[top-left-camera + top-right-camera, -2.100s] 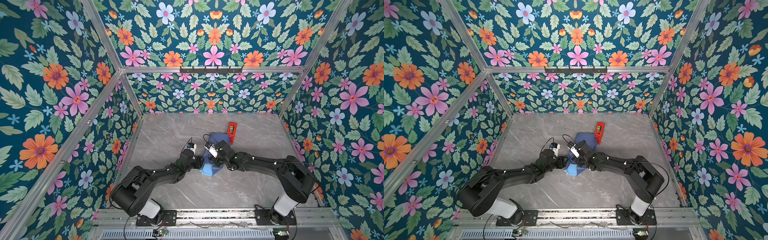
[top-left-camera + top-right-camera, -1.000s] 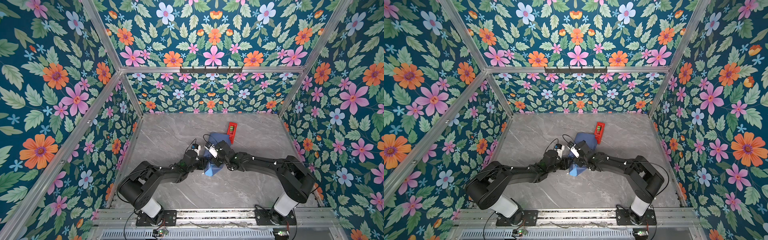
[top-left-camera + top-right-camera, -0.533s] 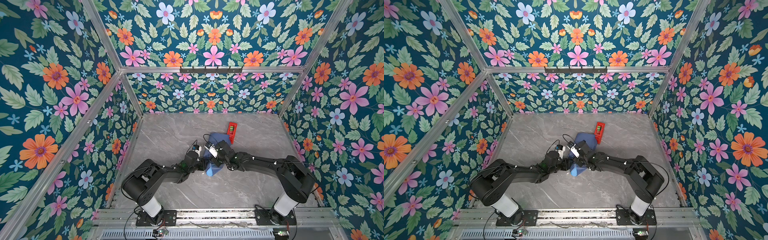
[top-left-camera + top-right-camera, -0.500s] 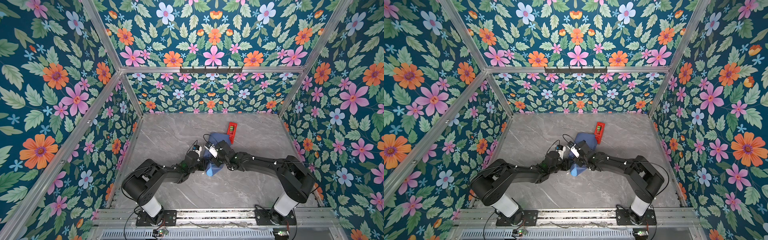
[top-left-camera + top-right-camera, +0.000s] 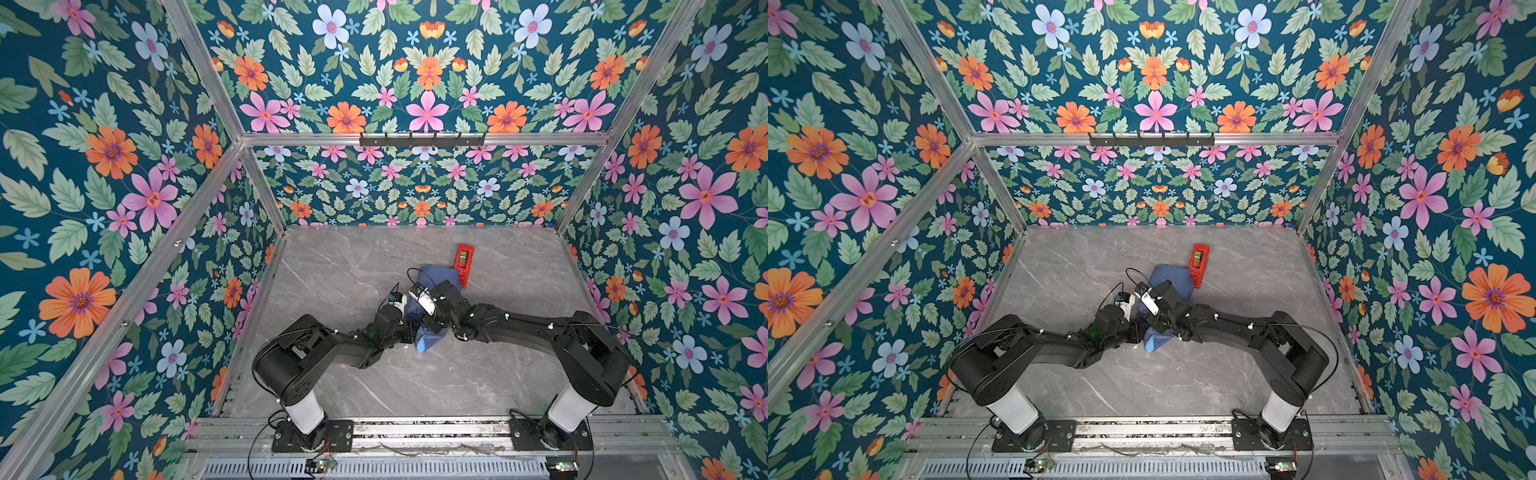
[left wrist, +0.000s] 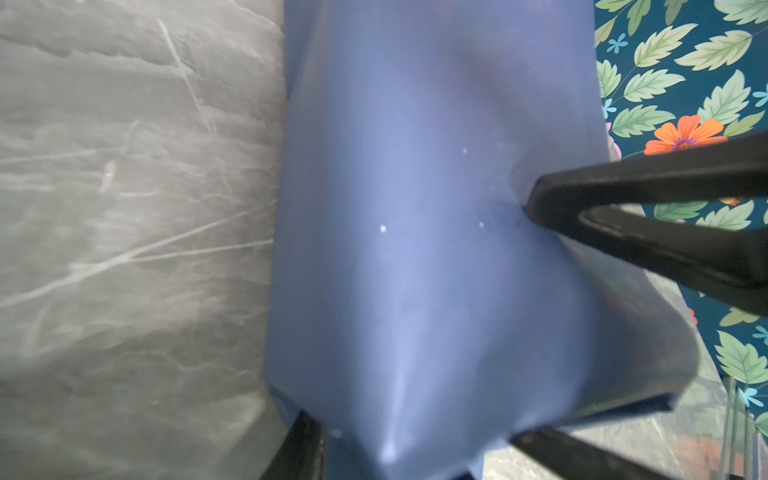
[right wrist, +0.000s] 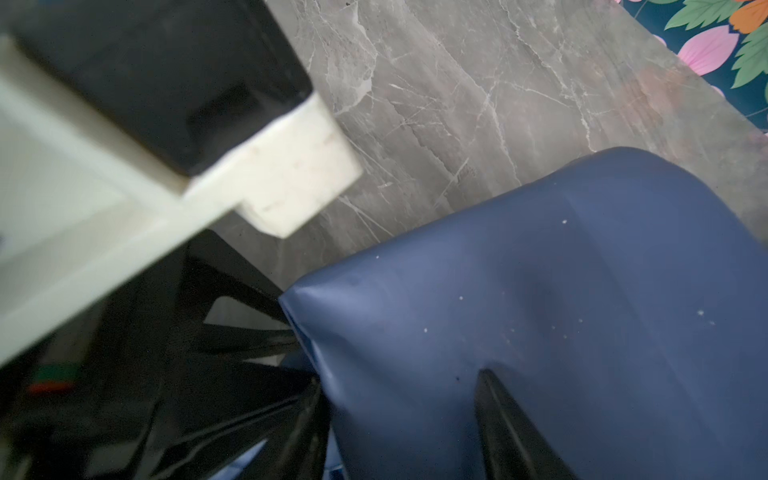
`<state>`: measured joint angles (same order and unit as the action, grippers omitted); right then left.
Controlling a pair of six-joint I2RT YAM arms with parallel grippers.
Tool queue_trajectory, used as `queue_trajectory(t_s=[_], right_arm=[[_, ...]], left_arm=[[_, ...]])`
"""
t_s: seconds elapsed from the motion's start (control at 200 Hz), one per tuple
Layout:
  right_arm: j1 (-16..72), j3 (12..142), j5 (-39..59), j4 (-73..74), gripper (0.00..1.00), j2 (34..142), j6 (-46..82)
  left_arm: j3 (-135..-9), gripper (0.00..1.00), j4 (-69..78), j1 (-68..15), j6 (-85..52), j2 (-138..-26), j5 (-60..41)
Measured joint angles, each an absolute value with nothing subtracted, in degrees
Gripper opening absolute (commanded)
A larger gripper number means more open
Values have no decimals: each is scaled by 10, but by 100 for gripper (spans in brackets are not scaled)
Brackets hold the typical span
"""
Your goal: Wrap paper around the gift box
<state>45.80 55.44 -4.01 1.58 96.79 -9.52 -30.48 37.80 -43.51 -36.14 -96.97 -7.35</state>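
Observation:
The slate-blue paper (image 5: 440,276) (image 5: 1169,276) is folded round a bundle at the table's middle; the gift box is hidden under it. Both grippers meet at the bundle's near left corner. In the left wrist view a creased corner of the paper (image 6: 415,249) fills the gap of my left gripper (image 6: 415,432), one finger on each side. My right gripper (image 7: 399,380) grips the paper (image 7: 540,311) too: one of its fingers (image 7: 507,432) lies on the outer face, and the same finger (image 6: 623,187) dents the sheet in the left wrist view.
A narrow red tape dispenser (image 5: 463,259) (image 5: 1199,259) lies just behind the bundle to its right. The grey marble table (image 5: 353,266) is fenced by flowered walls. The left arm's white camera housing (image 7: 270,178) hangs close beside the right gripper.
My left arm has reached further right, up against the bundle, and its jaws have narrowed onto the paper corner. The right arm has kept its place and grip.

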Motion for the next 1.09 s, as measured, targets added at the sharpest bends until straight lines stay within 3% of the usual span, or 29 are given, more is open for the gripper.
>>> queue_trajectory(t_s=[1.095], right_arm=[[456, 556, -56, 13, 54, 968, -91]], left_arm=[[-284, 35, 456, -460, -433, -999, -44]])
